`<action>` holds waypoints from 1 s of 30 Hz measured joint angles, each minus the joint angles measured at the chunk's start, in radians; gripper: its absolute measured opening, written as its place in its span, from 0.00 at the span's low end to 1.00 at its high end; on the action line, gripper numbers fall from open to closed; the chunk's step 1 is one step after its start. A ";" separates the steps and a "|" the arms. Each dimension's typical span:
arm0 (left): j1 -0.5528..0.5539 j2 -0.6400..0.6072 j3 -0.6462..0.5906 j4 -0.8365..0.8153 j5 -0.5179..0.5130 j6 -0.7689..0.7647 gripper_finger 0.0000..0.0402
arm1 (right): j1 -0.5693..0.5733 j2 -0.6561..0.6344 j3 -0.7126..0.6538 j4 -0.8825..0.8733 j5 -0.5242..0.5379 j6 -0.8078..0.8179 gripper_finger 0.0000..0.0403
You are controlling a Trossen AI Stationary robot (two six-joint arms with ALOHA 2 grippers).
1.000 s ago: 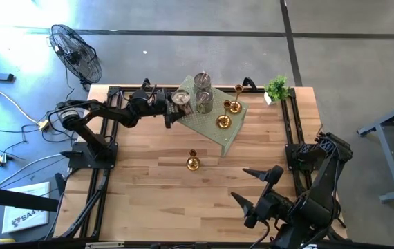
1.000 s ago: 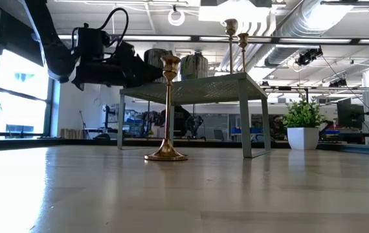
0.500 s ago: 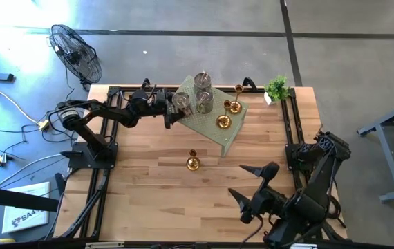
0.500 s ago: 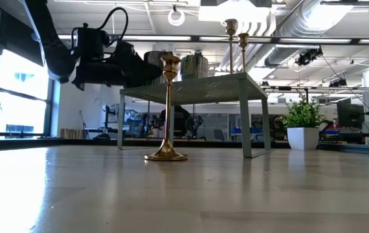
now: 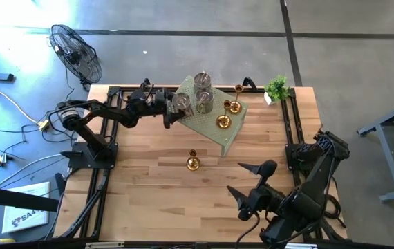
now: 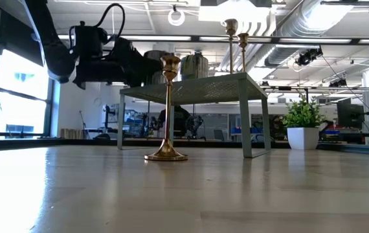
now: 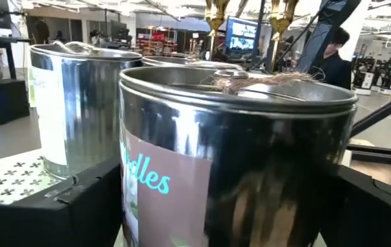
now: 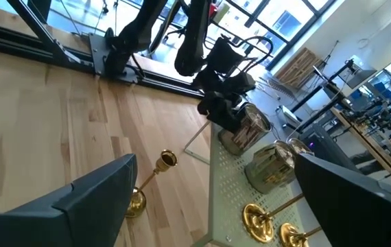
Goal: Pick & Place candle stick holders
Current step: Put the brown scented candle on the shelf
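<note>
1. My left gripper (image 5: 171,111) is at the left edge of the pale green perforated metal rack (image 5: 233,135), its fingers spread on both sides of the nearest squat grey-silver metal cup with a paper label (image 7: 237,158). I cannot tell if the pads touch it already. If I close off-centre, I think the smooth cup can turn or slip.
2. A second grey-silver cup (image 7: 79,103) stands just beside it on the rack. One finger can push it toward the rack edge.
3. One tall shiny gold candle holder with a round base (image 5: 193,161) stands on the wooden table (image 5: 142,180), in front of the rack; it looks easy to tip over.
4. Two more gold holders (image 5: 229,111) are at the right part of the rack.
5. My right gripper (image 5: 245,181) waits well in front of the rack, spread wide and empty.
</note>
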 joint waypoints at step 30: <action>-0.017 -0.045 0.091 0.071 0.001 0.000 0.98 | 0.001 0.000 0.000 0.000 -0.045 0.020 0.97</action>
